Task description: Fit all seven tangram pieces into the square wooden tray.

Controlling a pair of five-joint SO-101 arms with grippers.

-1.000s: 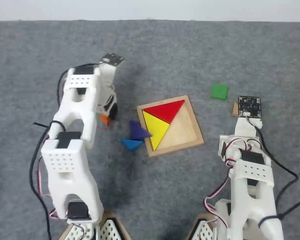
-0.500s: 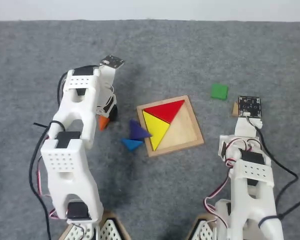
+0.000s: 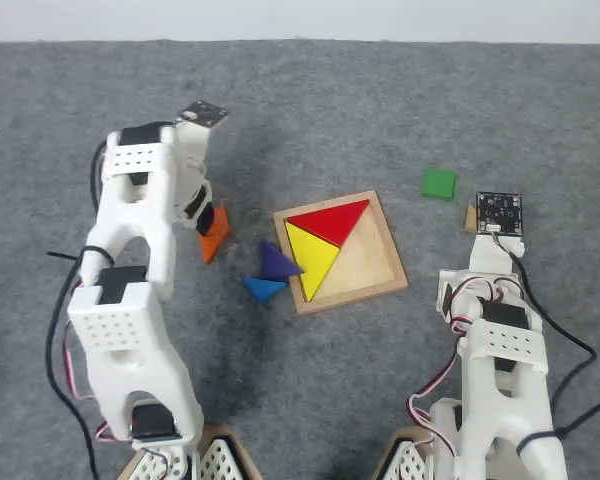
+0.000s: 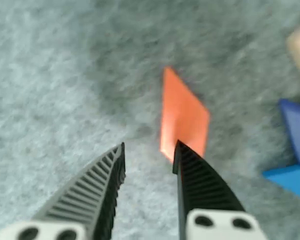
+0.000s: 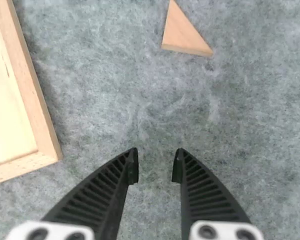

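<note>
The square wooden tray (image 3: 380, 278) holds a red triangle (image 3: 330, 220) and a yellow triangle (image 3: 312, 258). A purple triangle (image 3: 277, 260) and a blue triangle (image 3: 263, 288) lie against its left side. An orange parallelogram (image 3: 214, 233) lies flat on the mat farther left. My left gripper (image 4: 149, 150) hovers open just short of the orange parallelogram (image 4: 182, 115), holding nothing. A green square (image 3: 439, 183) sits to the tray's right. My right gripper (image 5: 155, 161) is open and empty over bare mat, with a plain wooden triangle (image 5: 182, 32) ahead of it and the tray's edge (image 5: 25, 100) beside it.
Grey felt covers the whole table. The left arm (image 3: 140, 200) stands over the mat left of the tray, and the right arm (image 3: 495, 330) is at the lower right. Open mat lies behind and in front of the tray.
The left arm has swung to the left and slightly back, uncovering the orange parallelogram on the mat. The right arm and the other pieces have not moved.
</note>
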